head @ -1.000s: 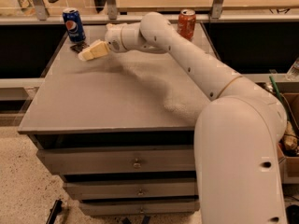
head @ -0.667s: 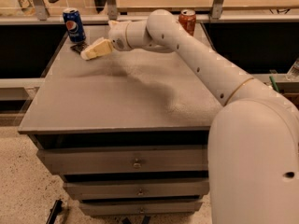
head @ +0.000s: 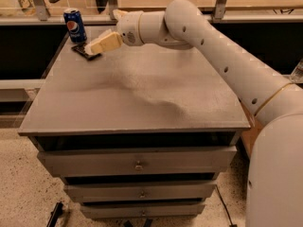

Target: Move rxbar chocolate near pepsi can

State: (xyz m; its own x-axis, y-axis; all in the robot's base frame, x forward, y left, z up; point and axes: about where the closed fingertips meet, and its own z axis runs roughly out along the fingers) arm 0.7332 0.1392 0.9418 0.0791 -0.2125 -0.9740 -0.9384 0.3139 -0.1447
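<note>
From my seat the grey cabinet top point(head: 142, 98) fills the middle of the frame, with three drawers point(head: 137, 161) stacked below its front edge. The white arm point(head: 227, 56) comes in from the lower right and reaches diagonally up to the upper left. At its end the cream gripper point(head: 96, 47) is held well above the far left corner of the top, pointing left and slightly down. Its tip lies over the right end of the chocolate bar point(head: 83, 51), and it is open and parted from the bar. The blue can point(head: 75, 25) stands upright in the upper left, right by the back edge. The bar is just below and right of the can's base, lying flat on the top and angled, close beside the can though I can't say whether they touch. The left edge of the top runs near both of them. To the right and toward the bottom of the frame the grey surface stretches out as open room, crossed only by the arm's shadow.
</note>
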